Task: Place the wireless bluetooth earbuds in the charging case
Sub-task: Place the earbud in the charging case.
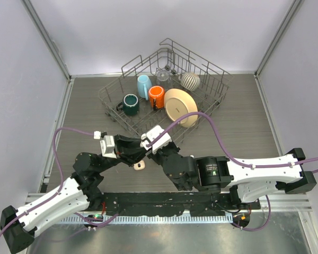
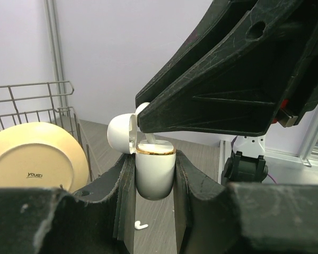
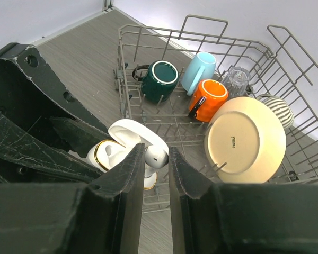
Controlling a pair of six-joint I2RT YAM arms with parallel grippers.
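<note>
Step in hand: seating 1st bud. L claw [image 2: 154, 182] nearly shut, pinching the case [image 2: 155, 168] upright btw its fingers, lid [image 2: 121, 132] flipped open. R claw [image 3: 155, 156] shut on an earbud [image 3: 156, 155], its tip right over the case mouth. Stem points down and looks just inside the rim; can't tell if seated. Second earbud [image 2: 141, 225] lies on the table [image 2: 158, 228] below L claw, well apart. Next, my guess: R lowers straight w/ stem lined to its socket, then lets go while L holds steady. After that, fetch the other one.

Earbud [image 3: 156, 157] over case [image 2: 155, 175]; second earbud [image 2: 141, 225] on table [image 1: 244, 124] below; rack [image 1: 214, 84] behind.
</note>
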